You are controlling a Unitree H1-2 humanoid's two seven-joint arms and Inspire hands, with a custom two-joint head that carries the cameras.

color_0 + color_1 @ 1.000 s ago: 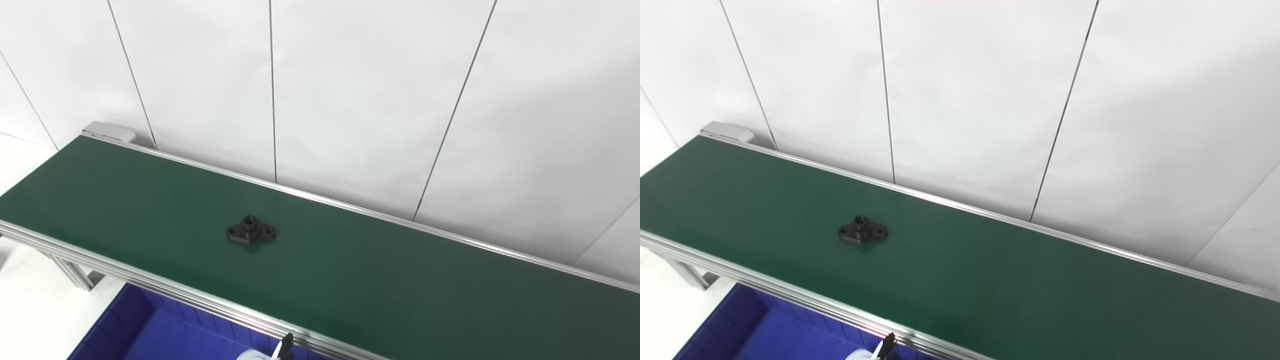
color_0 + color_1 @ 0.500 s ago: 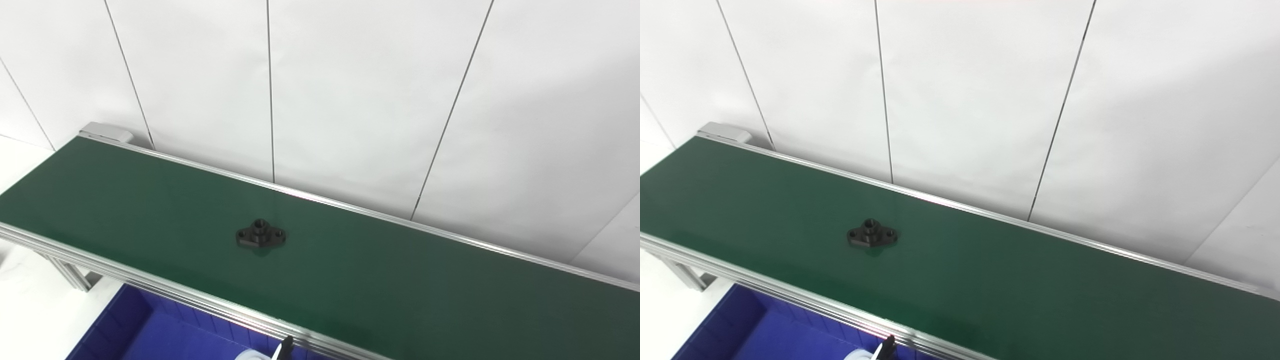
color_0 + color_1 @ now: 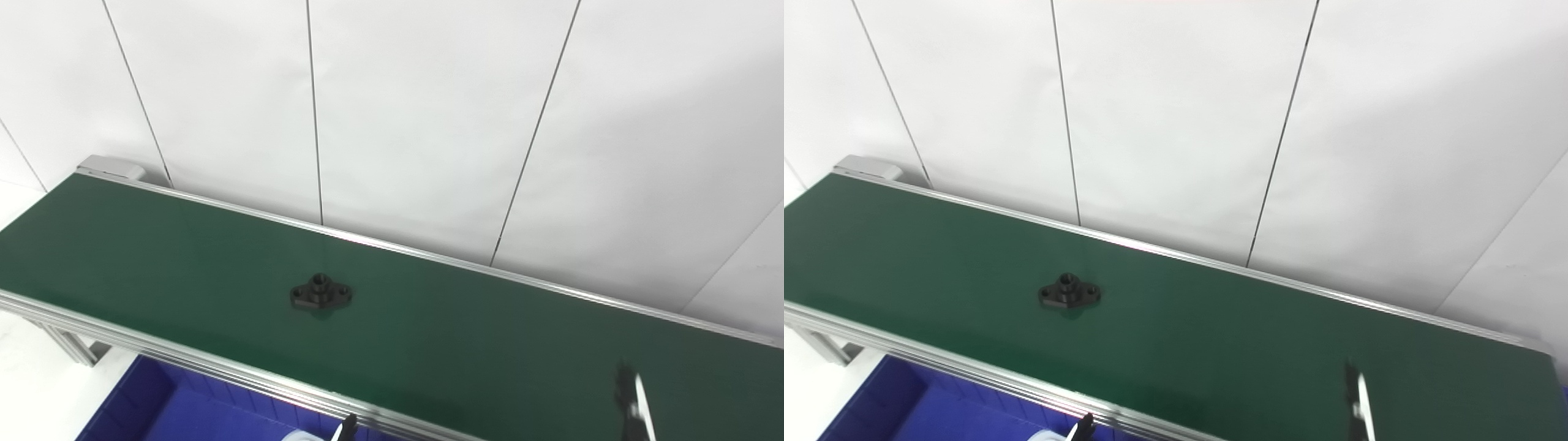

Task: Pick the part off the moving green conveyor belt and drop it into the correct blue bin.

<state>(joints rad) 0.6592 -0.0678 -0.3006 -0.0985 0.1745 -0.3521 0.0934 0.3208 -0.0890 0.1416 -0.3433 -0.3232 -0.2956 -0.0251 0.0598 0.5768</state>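
A black flanged part [image 3: 320, 293] with a raised centre hub and a hole in each ear lies flat on the green conveyor belt [image 3: 184, 245], about midway across its width. Only a dark fingertip of my left hand [image 3: 345, 427] pokes up at the bottom edge, in front of the belt's near rail and well short of the part. A thin sliver of my right hand [image 3: 631, 401] rises at the lower right over the belt, far right of the part. A blue bin [image 3: 153, 410] sits below the near rail at the lower left.
Aluminium rails [image 3: 184, 361] run along both long sides of the belt. The belt's end roller housing [image 3: 110, 166] is at the far left. A white panelled wall [image 3: 429, 122] stands right behind the belt. White floor shows at the far left.
The part has ridden rightward along the belt. My right hand's fingertips have come into view at the lower right. The camera has panned slightly right.
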